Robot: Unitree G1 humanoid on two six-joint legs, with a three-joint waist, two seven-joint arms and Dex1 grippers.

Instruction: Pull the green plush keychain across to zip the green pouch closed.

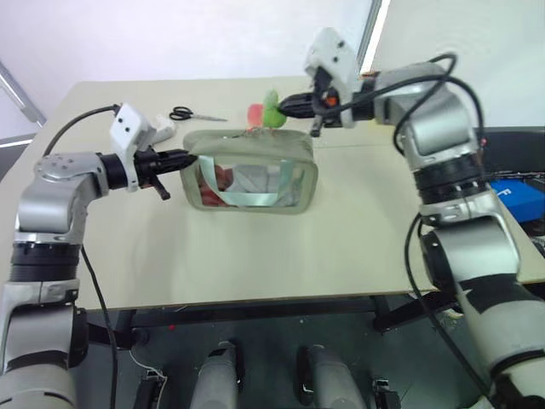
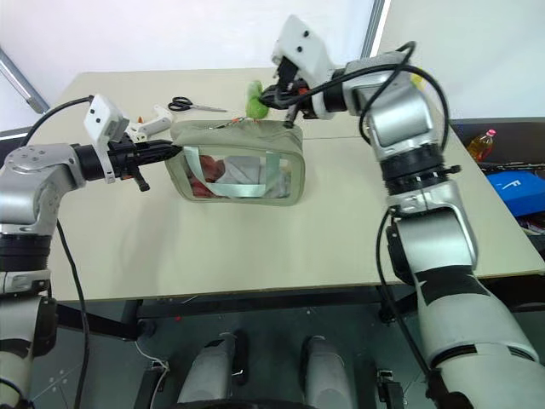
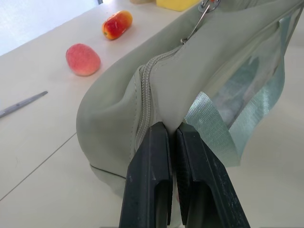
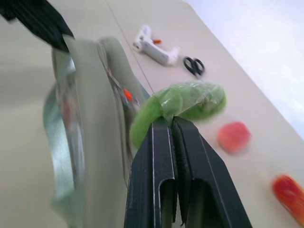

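I'm seeing one green pouch (image 1: 251, 173) standing upright around the middle of the desk (image 1: 358, 247), closer to the far edge, clear window facing me with one pale teal strap (image 1: 255, 198) across it. I'm holding it from both ends. Left gripper (image 1: 189, 158) is clamping the pouch fabric at its left end, right beside the zipper track; the two black fingers (image 3: 156, 180) are pressing together with the fabric pinched between them. Right gripper (image 4: 172, 124) is hanging over the pouch's top right corner, fingers squeezed onto the one green plush keychain (image 4: 183, 102), which is bulging out on both sides of the tips. The keychain is sitting just above the top right end of the pouch, and a thin metal link is running from it toward the zipper. Counting the rest, all behind the pouch toward the far edge: one pair of scissors (image 1: 189, 114), one white tool (image 2: 157, 124) with an orange detail beside them, one small pink lump (image 3: 83, 59), one red-and-yellow plush toy (image 3: 117, 24) further out. At the desk's right edge there is one bottle (image 2: 481, 143) with a red cap.
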